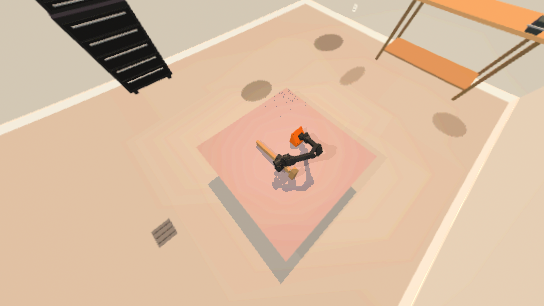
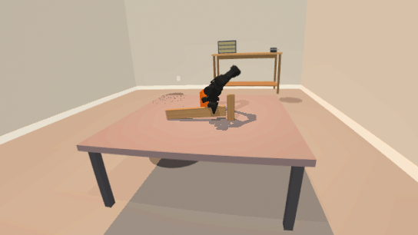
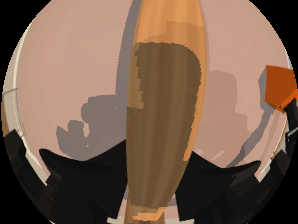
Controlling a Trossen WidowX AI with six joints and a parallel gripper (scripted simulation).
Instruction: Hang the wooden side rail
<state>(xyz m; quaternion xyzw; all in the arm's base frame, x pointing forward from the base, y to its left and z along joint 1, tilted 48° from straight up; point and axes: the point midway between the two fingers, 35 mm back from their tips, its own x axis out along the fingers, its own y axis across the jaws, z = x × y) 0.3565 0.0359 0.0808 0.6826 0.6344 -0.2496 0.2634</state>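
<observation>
The wooden side rail (image 1: 265,149) (image 2: 188,113) (image 3: 162,100) has its far end on the pink table, and its hook end is raised slightly near the post. The black gripper (image 2: 213,111) (image 3: 153,187) is shut on the rail close to its hook end, one finger on each side. The headboard post (image 1: 293,173) (image 2: 230,107) stands upright just beyond that end. In the exterior view a small gap with a bit of grey metal shows between rail and post. The hooks, the slot and the pins are too small or hidden to tell whether they touch.
The orange block (image 1: 297,136) (image 2: 203,98) (image 3: 280,86) behind the rail is the arm's base. The arm (image 1: 300,157) (image 2: 220,82) arches over the pink table (image 1: 240,135) (image 2: 154,138). Small dark specks (image 1: 287,97) lie at the table's far corner.
</observation>
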